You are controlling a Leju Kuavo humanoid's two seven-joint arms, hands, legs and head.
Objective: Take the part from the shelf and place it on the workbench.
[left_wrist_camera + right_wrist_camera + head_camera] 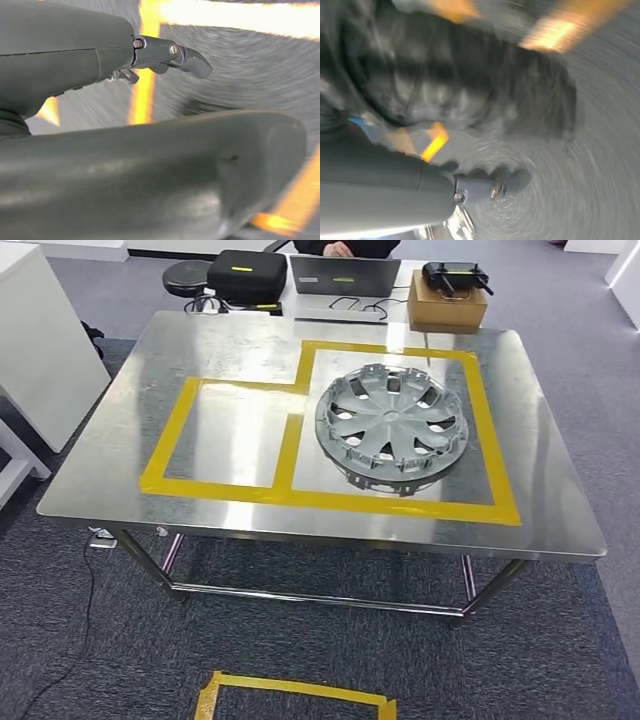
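Observation:
The part, a silver wheel cover (391, 427), lies flat on the steel workbench (226, 350), inside the larger right-hand box of yellow tape (492, 450). The smaller taped box to its left holds nothing. In the left wrist view my left hand (151, 150) hangs over blurred grey carpet with yellow tape lines, its fingers (170, 51) stretched out and holding nothing. In the right wrist view my right hand (433, 195) is also over blurred carpet, one finger (490, 190) extended and nothing in its grasp.
Behind the workbench are a laptop (345, 274) with a person's hand (337, 248) at it, a black case (247, 273), a stool (186, 278) and a cardboard box (447, 302) carrying a black controller (453, 276). White furniture (38, 350) stands at left. A yellow tape square (294, 695) marks the floor.

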